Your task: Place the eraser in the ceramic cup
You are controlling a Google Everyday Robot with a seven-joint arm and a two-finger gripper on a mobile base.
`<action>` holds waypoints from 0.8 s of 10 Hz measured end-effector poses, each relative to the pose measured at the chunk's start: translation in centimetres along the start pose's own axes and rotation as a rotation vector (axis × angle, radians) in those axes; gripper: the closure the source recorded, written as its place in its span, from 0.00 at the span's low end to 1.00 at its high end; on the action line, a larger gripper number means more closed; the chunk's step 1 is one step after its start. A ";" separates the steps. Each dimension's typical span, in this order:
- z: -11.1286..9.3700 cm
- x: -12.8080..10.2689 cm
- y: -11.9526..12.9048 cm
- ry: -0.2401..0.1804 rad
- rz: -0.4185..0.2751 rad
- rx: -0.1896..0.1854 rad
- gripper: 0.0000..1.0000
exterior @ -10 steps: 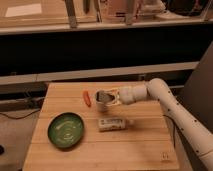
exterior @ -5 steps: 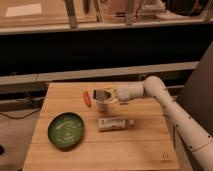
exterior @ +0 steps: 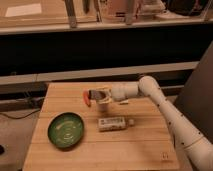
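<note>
Pincer (exterior: 95, 94) sits right over the ceramic cup (exterior: 103, 104), back-centre of the wooden desk (exterior: 145, 142), arm coming in from the right. Eraser (exterior: 96, 93) looks pinched in the pincer, dark flat block lying roughly level just above the cup rim, slightly to its left edge. Not in the cup yet.

Risks: eraser approx as long as cup is wide, so a flat release prob bridges the rim or tips off onto desk. Off-centre drop could knock the cup. Orange thing (exterior: 86, 99) just left of cup, tube (exterior: 115, 123) in front, green plate (exterior: 66, 130) well apart.
</note>
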 end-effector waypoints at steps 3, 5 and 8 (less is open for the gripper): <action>0.1 0.2 -0.4 -0.041 0.001 0.009 1.00; 0.1 0.3 -0.6 -0.064 -0.002 0.017 1.00; -0.5 0.3 -0.9 -0.091 -0.021 0.034 1.00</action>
